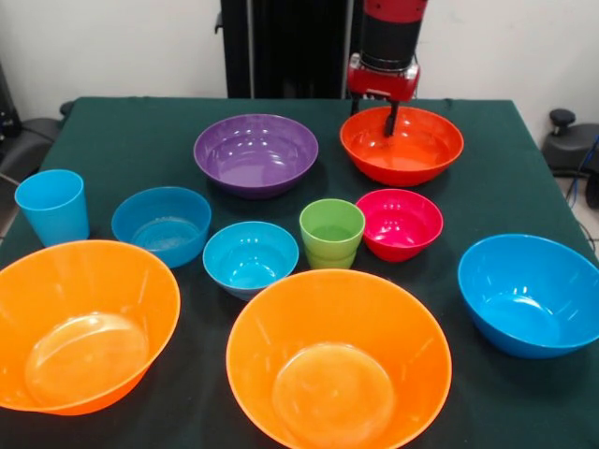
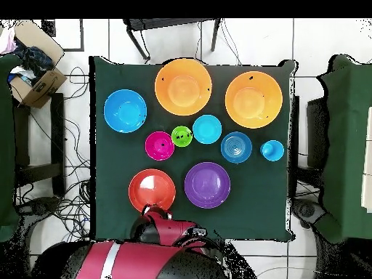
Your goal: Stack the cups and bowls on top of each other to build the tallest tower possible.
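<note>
Nothing was stacked: the two orange bowls [image 1: 337, 360] sat nearest the camera, other bowls and both cups [image 1: 331, 233] spread apart. The gripper [image 1: 387, 120] dipped inside the red-orange bowl [image 1: 402, 145]; it was open, not gripping. A rim pinch might slip on glossy plastic.

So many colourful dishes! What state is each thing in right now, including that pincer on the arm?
pincer: lowered into the red-orange bowl; open
red-orange bowl: upright, unstacked
purple bowl: upright, empty
pink-red bowl: upright, empty
green cup: upright, alone
light blue cup: upright, alone
three blue bowls: upright, separate
two orange bowls: upright, separate
</note>
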